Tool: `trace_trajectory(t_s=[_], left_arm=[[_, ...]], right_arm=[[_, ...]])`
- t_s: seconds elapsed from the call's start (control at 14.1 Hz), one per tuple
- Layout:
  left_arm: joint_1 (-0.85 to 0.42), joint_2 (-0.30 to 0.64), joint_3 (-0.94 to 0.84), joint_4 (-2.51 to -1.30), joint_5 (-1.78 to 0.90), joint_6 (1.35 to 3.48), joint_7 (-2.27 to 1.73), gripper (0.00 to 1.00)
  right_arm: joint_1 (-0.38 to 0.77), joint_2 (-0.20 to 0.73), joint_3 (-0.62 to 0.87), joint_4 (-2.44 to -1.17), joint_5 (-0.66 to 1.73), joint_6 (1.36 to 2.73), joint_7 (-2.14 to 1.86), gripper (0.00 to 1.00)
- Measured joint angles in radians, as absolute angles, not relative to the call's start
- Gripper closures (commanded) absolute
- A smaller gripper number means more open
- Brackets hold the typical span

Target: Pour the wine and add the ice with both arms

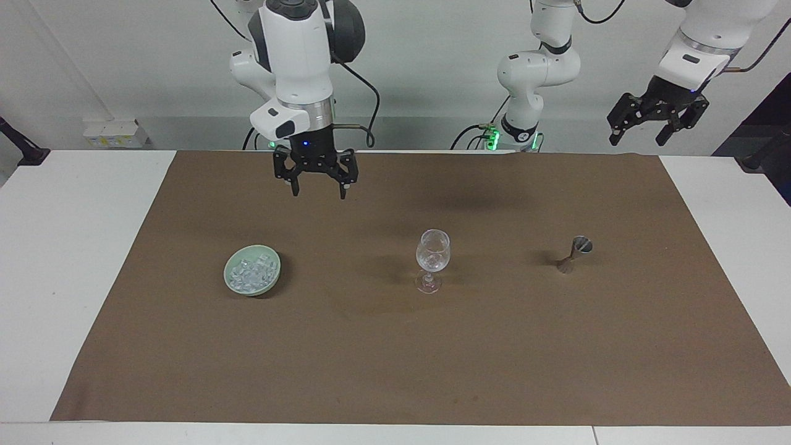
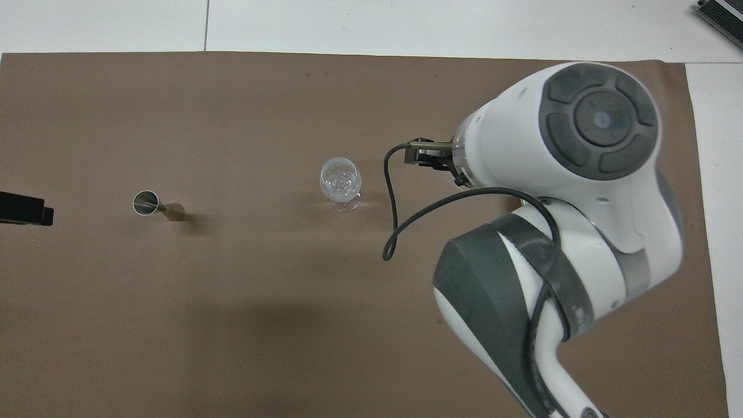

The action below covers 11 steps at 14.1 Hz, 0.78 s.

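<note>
- Right arm (image 1: pixel 296 55): glossy white shell segments, dark grey joint bands, silver ring at wrist above black gripper body.
- Right gripper (image 1: pixel 316 184): black, skeletal finger linkages; small blue light on body just above fingers.
- Black cable looped from wrist, brass-coloured connector at its root.
- Round dark grey cap (image 2: pixel 599 121) on arm's top joint, four raised pads around a central disc; printed lettering on grey band lower down, unreadable.
- Left arm (image 1: pixel 537 68): same white shells, dark bands, black cable; green lights at base.
- Left gripper (image 1: pixel 642 131): black, same linkage fingers, below white wrist with silver ring.
</note>
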<state>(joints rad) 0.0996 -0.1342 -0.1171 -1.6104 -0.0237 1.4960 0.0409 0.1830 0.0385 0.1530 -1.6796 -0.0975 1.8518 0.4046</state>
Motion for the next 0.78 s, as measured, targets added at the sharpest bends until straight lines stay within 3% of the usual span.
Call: trace_trajectory(t_s=[0.28, 0.78], left_arm=[[0.1, -0.134, -0.117, -1.61, -0.024, 1.496, 0.041, 0.0], [0.1, -0.134, -0.117, -1.61, -0.024, 1.496, 0.041, 0.0]], right_arm=[[0.067, 0.03, 0.152, -1.718, -0.084, 1.86, 0.233, 0.0], [0.006, 0.003, 0.152, -1.658, -0.024, 1.765, 0.202, 0.0]])
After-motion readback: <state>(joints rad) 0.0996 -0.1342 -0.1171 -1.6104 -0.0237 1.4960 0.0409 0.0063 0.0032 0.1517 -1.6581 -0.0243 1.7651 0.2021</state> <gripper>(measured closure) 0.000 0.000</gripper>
